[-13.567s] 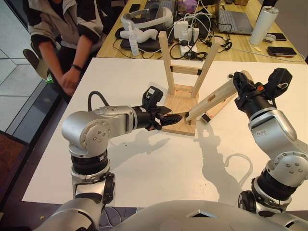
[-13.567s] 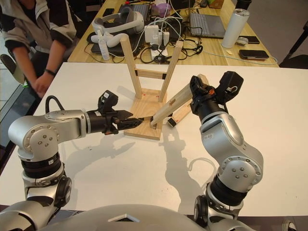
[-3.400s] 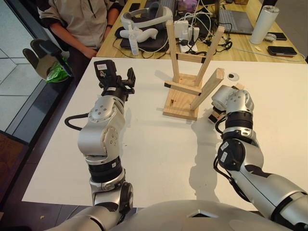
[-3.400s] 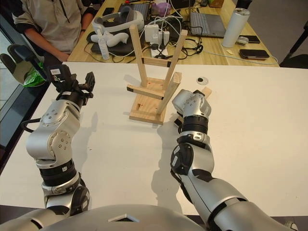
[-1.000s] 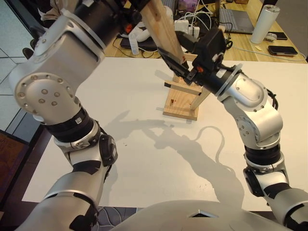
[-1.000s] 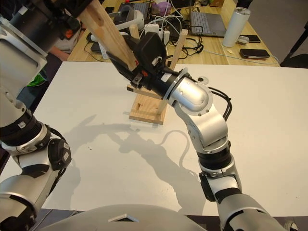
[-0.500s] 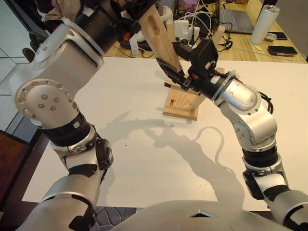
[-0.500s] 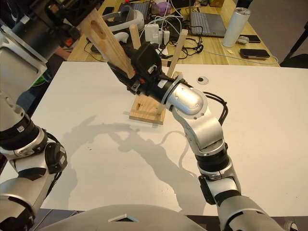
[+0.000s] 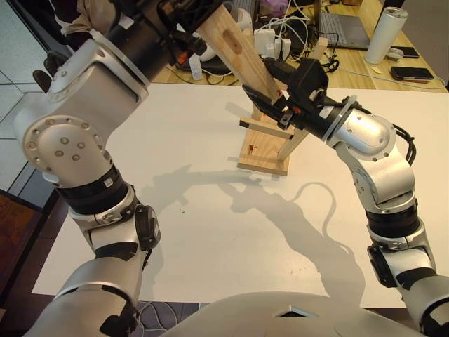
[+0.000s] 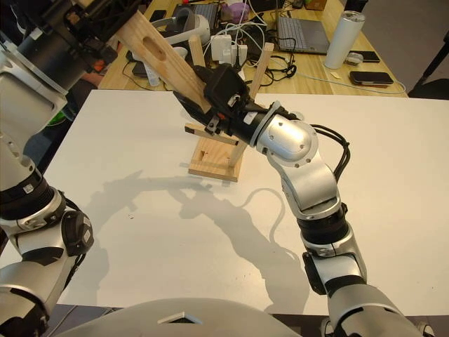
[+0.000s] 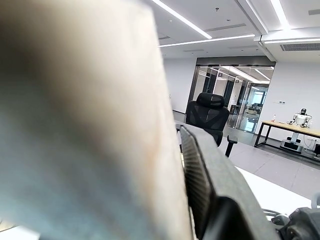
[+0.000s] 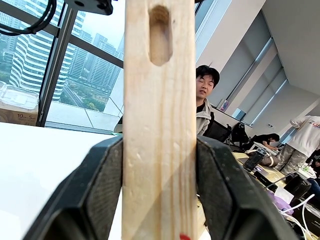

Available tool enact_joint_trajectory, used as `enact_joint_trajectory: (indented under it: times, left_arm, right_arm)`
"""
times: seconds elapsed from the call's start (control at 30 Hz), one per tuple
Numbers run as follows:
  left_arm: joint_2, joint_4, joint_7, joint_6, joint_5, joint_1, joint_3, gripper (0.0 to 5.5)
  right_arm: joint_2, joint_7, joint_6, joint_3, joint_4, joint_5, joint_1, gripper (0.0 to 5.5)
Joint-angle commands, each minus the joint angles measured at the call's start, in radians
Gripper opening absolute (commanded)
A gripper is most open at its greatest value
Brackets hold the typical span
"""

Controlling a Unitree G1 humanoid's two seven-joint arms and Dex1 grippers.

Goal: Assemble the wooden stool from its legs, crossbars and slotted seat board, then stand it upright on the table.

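A loose wooden leg [image 9: 238, 53] with an oval slot hangs slanted in the air above the table. My left gripper [image 9: 191, 20] is shut on its upper end, and one black finger [image 11: 210, 190] lies against the wood. My right gripper [image 12: 160, 190] is shut on the leg's lower end, one finger on each side, just above the stool. The partly built stool lies upside down, its seat board [image 9: 261, 153] flat on the white table [image 9: 210, 232]. Legs [image 10: 258, 67] and crossbars [image 10: 210, 133] stick up from the board.
Behind the table stands a wooden desk with a white headset [image 10: 158, 31], cables, a laptop [image 10: 302, 35], a steel tumbler [image 9: 384, 35] and a phone [image 9: 410, 72]. The white table's near half is bare.
Both arms have carried the loose leg up off the table and to the left. The right gripper now sits closer over the stool's upright legs.
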Motion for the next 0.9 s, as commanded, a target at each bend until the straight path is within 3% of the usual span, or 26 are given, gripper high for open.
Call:
enact_joint_trajectory:
  times: [0.03, 0.23, 0.5, 0.63, 0.77, 0.9]
  left_arm:
    - [0.032, 0.011, 0.031, -0.036, 0.04, -0.006, 0.024, 1.38]
    - [0.037, 0.013, 0.036, -0.05, 0.059, 0.0, 0.009, 1.02]
    - [0.061, 0.003, 0.005, -0.081, 0.112, 0.035, -0.009, 1.0]
    - [0.101, 0.052, -0.028, -0.129, 0.2, 0.085, -0.014, 1.0]
    - [0.096, 0.117, 0.001, -0.232, 0.346, 0.175, -0.011, 1.0]
    - [-0.042, 0.046, 0.107, -0.27, 0.384, 0.271, -0.017, 1.0]
  right_arm:
    - [-0.007, 0.004, -0.025, 0.001, 0.001, -0.031, -0.017, 2.05]
    - [0.001, 0.015, -0.05, 0.005, 0.001, -0.035, -0.023, 2.97]
    - [0.022, -0.013, -0.086, -0.008, 0.012, -0.063, -0.047, 4.36]
    - [0.163, -0.149, 0.03, -0.183, 0.012, 0.103, -0.174, 5.14]
    - [0.231, -0.354, 0.102, -0.448, 0.087, 0.288, -0.335, 5.2]
    - [0.22, -0.533, 0.186, -0.599, 0.158, 0.312, -0.273, 5.2]
